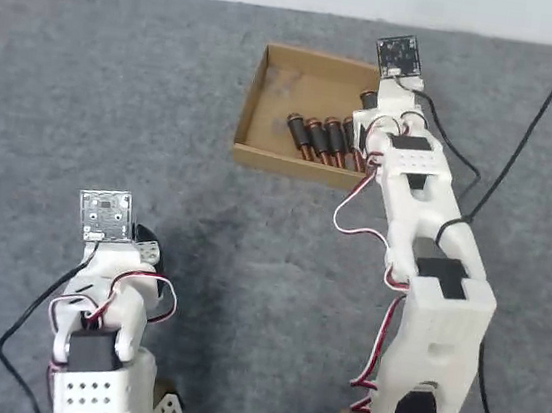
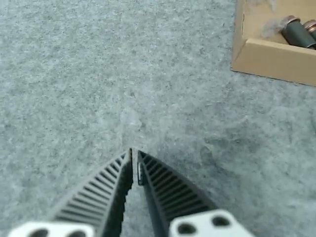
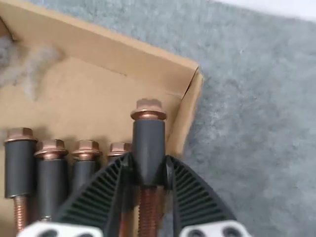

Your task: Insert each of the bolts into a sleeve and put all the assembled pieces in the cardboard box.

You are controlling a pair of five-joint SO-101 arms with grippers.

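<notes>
Right wrist view: assembled piece (image 3: 148, 133), copper bolt (image 3: 148, 109) seated in black sleeve (image 3: 148, 148), clamped at sleeve by right claw (image 3: 148, 165), positioned at cardboard box (image 3: 103, 57), just beside its corner wall. Four more assembled pieces (image 3: 52, 173) laid side by side on box floor, next to held one. High view: right arm (image 1: 424, 194) stretched over box's right end. Left claw (image 2: 134, 157) pressed closed, nothing gripped, poised above grey tabletop (image 2: 74, 74), well apart from box.
</notes>
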